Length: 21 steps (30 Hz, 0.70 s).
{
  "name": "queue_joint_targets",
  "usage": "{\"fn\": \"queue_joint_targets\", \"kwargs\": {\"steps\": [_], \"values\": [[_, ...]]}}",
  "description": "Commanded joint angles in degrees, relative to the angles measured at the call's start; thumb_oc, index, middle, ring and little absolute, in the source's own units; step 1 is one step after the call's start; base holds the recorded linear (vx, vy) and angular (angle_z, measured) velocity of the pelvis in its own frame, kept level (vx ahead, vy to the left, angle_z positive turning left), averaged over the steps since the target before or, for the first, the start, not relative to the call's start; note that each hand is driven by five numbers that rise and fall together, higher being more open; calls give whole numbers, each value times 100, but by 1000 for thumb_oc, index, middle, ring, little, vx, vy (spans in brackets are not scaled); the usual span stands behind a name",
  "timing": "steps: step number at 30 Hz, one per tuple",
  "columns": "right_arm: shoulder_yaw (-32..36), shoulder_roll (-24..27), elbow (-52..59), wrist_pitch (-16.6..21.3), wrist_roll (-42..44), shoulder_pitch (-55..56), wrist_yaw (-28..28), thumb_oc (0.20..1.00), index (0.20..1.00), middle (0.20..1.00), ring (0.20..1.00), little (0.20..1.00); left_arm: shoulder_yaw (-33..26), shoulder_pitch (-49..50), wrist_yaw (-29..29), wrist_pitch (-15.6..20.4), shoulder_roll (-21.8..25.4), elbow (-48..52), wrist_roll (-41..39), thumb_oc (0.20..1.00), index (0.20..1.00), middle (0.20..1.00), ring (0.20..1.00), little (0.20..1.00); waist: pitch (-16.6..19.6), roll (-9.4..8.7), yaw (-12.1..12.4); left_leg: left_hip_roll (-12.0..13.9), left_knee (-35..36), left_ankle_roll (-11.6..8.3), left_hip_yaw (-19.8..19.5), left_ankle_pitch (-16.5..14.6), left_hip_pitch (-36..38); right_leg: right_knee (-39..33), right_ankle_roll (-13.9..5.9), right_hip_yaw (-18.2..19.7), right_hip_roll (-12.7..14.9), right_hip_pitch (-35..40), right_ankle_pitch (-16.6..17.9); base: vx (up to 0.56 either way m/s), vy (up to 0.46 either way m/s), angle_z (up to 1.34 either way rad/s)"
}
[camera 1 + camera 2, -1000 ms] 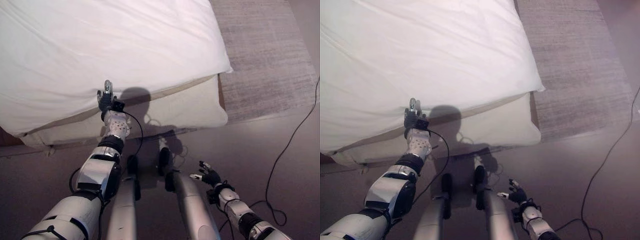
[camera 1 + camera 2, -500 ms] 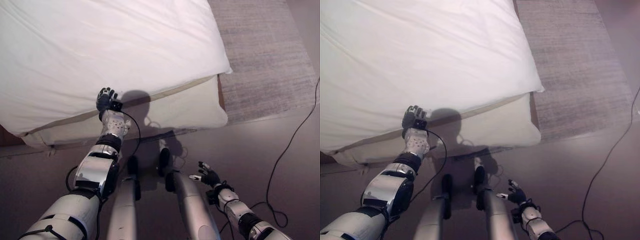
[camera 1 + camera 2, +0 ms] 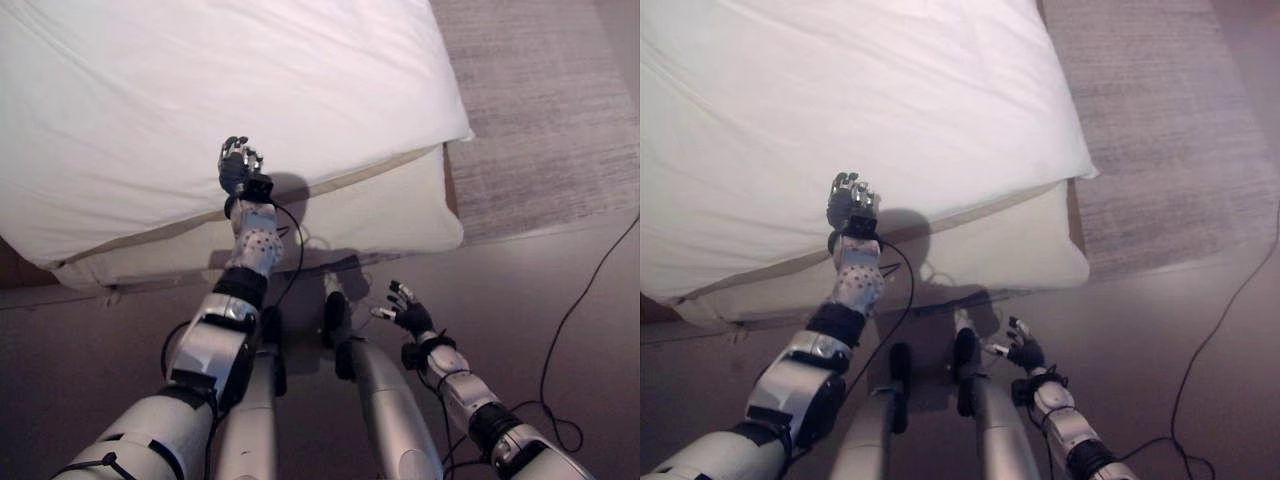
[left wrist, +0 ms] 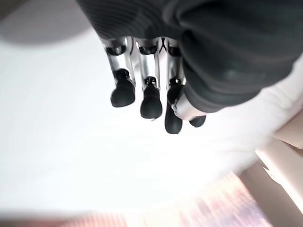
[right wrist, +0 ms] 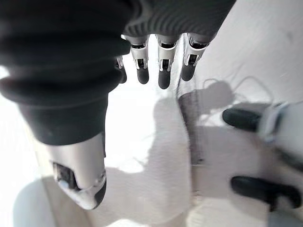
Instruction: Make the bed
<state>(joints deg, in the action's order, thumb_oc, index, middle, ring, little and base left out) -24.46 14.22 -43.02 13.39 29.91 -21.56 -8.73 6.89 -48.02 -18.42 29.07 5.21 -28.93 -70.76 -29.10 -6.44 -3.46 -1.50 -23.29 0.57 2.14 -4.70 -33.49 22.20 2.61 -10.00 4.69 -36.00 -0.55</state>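
White duvet (image 3: 200, 90) covers the bed top, smooth with light creases, its near edge hanging over the side, its right corner ending past the mattress corner. Cream mattress side (image 3: 380, 210) shows below that edge, running left to right, with a darker strip of bed base (image 3: 20, 268) at the far left. Left hand (image 3: 238, 165) is raised at the duvet's near edge, about mid-way along the visible side, back of hand toward the camera; fingers (image 4: 150, 101) curl downward over the white cloth in the left wrist view, dark tips bunched together, but they hold no fold and I can't tell if they touch the fabric. Right hand (image 3: 405, 312) hangs low over the grey floor (image 3: 560, 270), near the mattress's right end but apart from it, fingers loosely spread with the thumb (image 5: 87, 179) out to the side, holding nothing. Grey woven rug (image 3: 540, 110) lies on the floor to the right of the bed, its near edge angled.
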Motion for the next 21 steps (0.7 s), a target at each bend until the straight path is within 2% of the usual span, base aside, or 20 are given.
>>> {"fn": "queue_joint_targets", "kwargs": {"steps": [1, 4, 6, 7, 8, 9, 17, 21], "values": [[84, 93, 500, 286, 300, 92, -81, 1000, 1000, 1000, 1000, 1000, 145, 172, 180, 291, -54, 402, 119, 200, 200, 200, 200, 200, 193, 225, 131, -5, 244, -228, -70, 270, -136, -240, -1038, 145, 542, 29, 406, -1, 12, 5], [62, 109, 569, 265, 251, 98, -72, 1000, 1000, 1000, 1000, 1000, 201, 349, 209, 254, -22, 559, 89, 200, 200, 200, 200, 200, 170, 243, 164, -14, 256, -210, -75, 274, -128, -241, -1034, 129, 551, 45, 399, -6, 7, 3], [81, 176, 681, 231, 172, 179, -22, 1000, 1000, 1000, 1000, 1000, 280, 734, 322, 151, 41, 721, 0, 363, 363, 363, 363, 363, 80, 263, 213, -18, 260, -193, -87, 247, -77, -240, -1028, 97, 566, 108, 363, -4, -1, 9], [82, 175, 682, 231, 172, 178, -22, 1000, 1000, 1000, 1000, 1000, 280, 734, 323, 151, 43, 722, -1, 413, 413, 413, 413, 413, 97, 260, 209, -24, 274, -190, -87, 272, -99, -254, -1026, 96, 570, 88, 384, 2, 0, 11], [99, 198, 699, 206, 117, 241, -5, 1000, 1000, 1000, 1000, 1000, 278, 964, 369, 60, 71, 719, -32, 655, 655, 655, 655, 655, 59, 263, 224, -16, 273, -186, -79, 255, -71, -238, -1023, 83, 572, 113, 366, -3, 5, 9], [109, 208, 679, 193, 73, 265, -1, 1000, 1000, 1000, 1000, 1000, 285, 1042, 399, 27, 61, 681, -75, 1000, 1000, 1000, 1000, 1000, 61, 258, 228, -16, 308, -180, -79, 285, -77, -271, -1021, 81, 577, 110, 387, 11, 1, 8], [201, 252, 488, 131, 21, 530, 10, 1000, 1000, 1000, 1000, 1000, 259, 1581, 527, -253, 6, 222, -338, 1000, 1000, 1000, 1000, 1000, -14, 234, 227, -10, 422, -184, -74, 346, -35, -315, -1007, 68, 552, 112, 386, 1, -1, 0], [158, 330, 453, 66, -79, 717, 59, 1000, 1000, 1000, 1000, 1000, 232, 1656, 472, -450, 9, -369, -272, 1000, 1000, 1000, 1000, 1000, -68, 206, 196, 21, 422, -192, -58, 338, -10, -302, -1002, 61, 534, 122, 355, 0, 0, 0]]}}
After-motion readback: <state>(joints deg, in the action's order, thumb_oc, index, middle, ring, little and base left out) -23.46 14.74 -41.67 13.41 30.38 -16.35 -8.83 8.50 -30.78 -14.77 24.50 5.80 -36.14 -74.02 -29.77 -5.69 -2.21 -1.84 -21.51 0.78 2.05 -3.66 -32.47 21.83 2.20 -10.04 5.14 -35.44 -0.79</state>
